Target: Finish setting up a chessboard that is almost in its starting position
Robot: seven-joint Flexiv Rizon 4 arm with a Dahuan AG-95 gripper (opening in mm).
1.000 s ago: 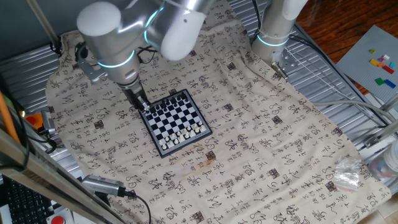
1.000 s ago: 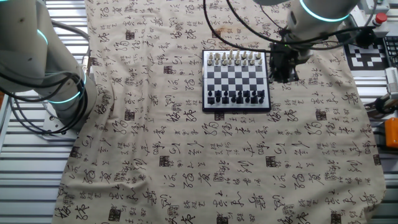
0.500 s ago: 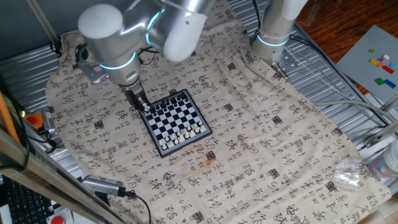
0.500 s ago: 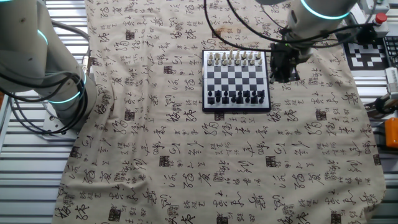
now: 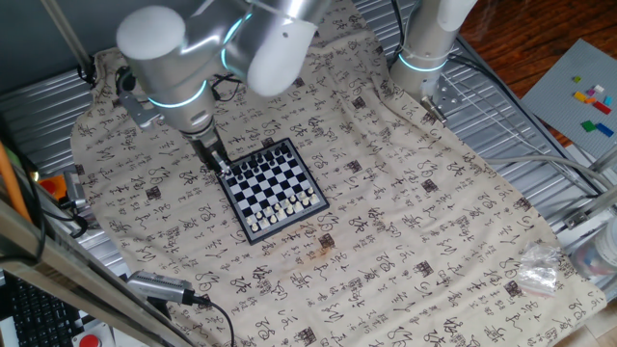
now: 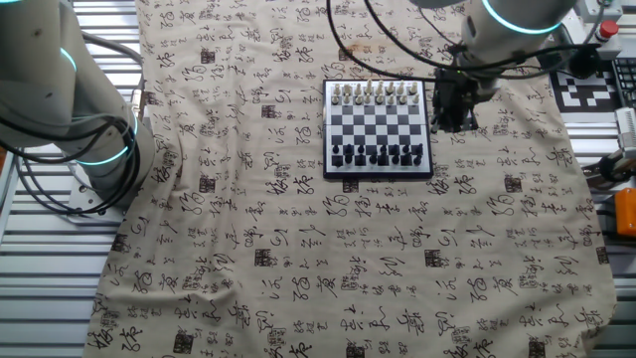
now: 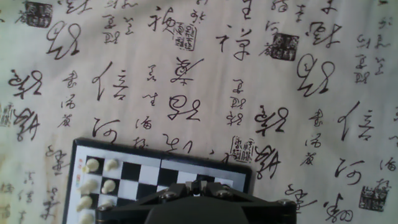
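A chessboard (image 6: 379, 129) lies on a cream cloth (image 6: 328, 249) printed with black calligraphy, covering a metal table (image 5: 540, 125). In the other fixed view the board sits toward 12 o'clock on the cloth. White pieces (image 6: 376, 93) line its 12 o'clock edge; dark pieces (image 6: 378, 154) line its 6 o'clock edge. The gripper (image 6: 449, 121) hovers just beside the board's 3 o'clock edge, its arm leaving that side in view. The jaws are nearly closed; whether they hold anything cannot be told. A second robot arm (image 6: 60, 89) stands at 9 o'clock. The hand view shows the board's corner (image 7: 93, 180) with white pieces.
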